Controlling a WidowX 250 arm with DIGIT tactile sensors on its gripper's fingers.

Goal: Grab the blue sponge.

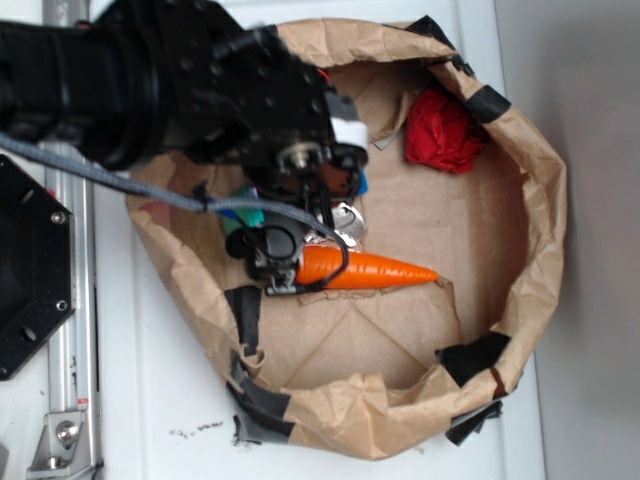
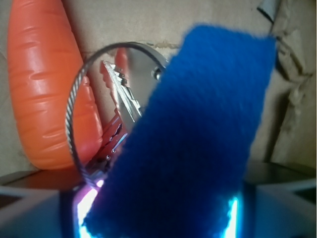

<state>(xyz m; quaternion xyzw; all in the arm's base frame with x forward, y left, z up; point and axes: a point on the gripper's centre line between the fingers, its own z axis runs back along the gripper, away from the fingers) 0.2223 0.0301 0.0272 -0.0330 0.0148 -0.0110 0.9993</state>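
The blue sponge (image 2: 198, 139) fills the middle of the wrist view, a dark-blue foam bar leaning to the right and rising from between my jaws. My gripper (image 2: 158, 218) is shut on the blue sponge's near end, and only the grey finger bases show at the bottom corners. In the exterior view just a sliver of the blue sponge (image 1: 362, 184) peeks out beside the black gripper (image 1: 352, 192), over the left part of the paper bag. An orange toy carrot (image 1: 365, 270) lies just below the gripper.
A metal key ring with keys (image 2: 121, 94) lies between the carrot (image 2: 47, 84) and the sponge. A red crumpled cloth (image 1: 445, 130) sits at the bag's back right. A green object (image 1: 243, 216) shows under the arm. The crumpled paper bag wall (image 1: 540, 210) rings everything.
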